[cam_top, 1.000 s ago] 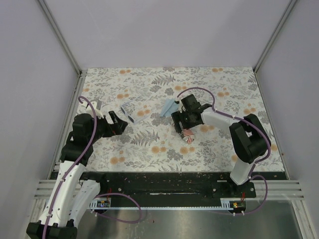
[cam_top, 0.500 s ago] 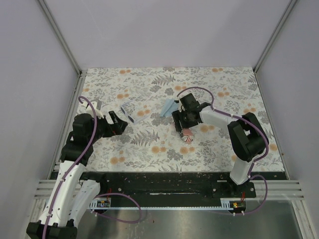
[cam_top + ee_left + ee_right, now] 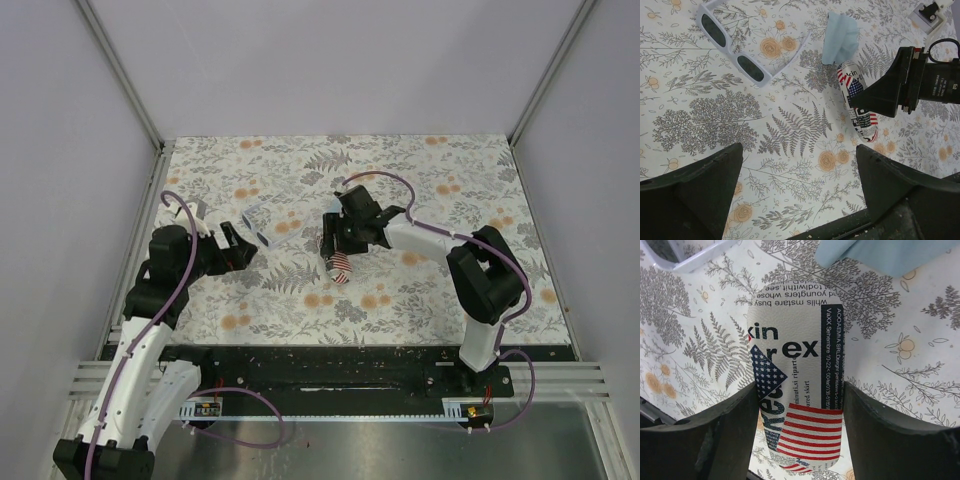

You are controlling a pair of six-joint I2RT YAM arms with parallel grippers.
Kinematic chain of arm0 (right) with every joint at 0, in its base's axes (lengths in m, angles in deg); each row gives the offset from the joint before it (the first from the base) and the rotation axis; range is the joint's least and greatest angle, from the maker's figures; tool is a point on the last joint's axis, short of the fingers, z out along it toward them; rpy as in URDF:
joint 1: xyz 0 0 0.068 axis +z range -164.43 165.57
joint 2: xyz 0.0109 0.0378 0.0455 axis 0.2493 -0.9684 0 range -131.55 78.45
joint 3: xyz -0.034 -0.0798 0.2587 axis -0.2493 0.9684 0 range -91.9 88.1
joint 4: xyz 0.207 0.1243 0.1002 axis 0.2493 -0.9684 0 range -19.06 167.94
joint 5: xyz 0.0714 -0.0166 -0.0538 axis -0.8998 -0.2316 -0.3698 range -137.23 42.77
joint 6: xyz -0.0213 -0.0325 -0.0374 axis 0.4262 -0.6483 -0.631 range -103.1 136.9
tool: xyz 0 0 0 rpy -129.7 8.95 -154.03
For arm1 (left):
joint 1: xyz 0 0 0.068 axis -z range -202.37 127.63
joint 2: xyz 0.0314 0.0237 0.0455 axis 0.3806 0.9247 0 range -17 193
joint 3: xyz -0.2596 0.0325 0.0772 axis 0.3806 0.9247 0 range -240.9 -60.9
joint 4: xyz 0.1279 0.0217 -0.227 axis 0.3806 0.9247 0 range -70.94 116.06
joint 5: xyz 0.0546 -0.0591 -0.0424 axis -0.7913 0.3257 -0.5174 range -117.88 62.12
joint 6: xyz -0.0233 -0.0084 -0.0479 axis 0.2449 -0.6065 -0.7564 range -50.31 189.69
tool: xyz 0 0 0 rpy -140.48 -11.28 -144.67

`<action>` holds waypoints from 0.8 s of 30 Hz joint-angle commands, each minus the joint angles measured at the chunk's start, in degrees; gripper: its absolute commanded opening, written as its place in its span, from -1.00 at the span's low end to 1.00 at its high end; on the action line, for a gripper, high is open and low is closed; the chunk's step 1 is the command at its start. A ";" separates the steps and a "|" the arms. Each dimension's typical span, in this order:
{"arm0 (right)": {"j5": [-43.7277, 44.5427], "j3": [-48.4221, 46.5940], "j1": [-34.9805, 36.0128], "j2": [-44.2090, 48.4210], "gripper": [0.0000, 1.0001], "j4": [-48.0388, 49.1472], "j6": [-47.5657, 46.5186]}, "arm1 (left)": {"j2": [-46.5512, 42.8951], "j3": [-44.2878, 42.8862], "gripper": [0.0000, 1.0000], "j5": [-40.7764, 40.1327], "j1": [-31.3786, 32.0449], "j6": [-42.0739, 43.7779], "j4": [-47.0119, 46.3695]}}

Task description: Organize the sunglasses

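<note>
While nothing is held at the far left, the left pincer is seen fully open, hovering over the floral-patterned surface. Just beyond its tips, the white-framed, dark-lensed sunglasses are laid flat on the print w/ temples spread, apart from everything else. Further right, a folded light blue cloth is found just beside the top end of the oval hard case printed w/ stars, stripes and newsprint; its lid appears shut. That case is clamped across its long sides by the right pincer, partly closed, w/ fingers pressed to both flanks. Judged step: case to be set up for the sunglasses. Grip should be kept square & approx. mid-length so the rounded shell isn't squeezed out, and the case kept low & clear of the cloth. Sunglasses are best taken at the bridge, not the lenses, temples folded 1st.
</note>
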 commanded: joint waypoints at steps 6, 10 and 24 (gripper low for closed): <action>0.72 -1.75 -0.12 -0.41 0.77 2.70 10.07 | 3.64 0.16 0.98 1.41 1.13 -3.29 -1.08; -6.05 2.10 -0.12 2.56 0.99 9.81 12.97 | 6.19 1.39 0.98 -2.11 1.83 -6.72 0.67; 2.98 18.89 -11.27 27.07 0.99 9.12 11.84 | 30.43 -12.12 0.98 -22.83 25.64 -13.75 -0.47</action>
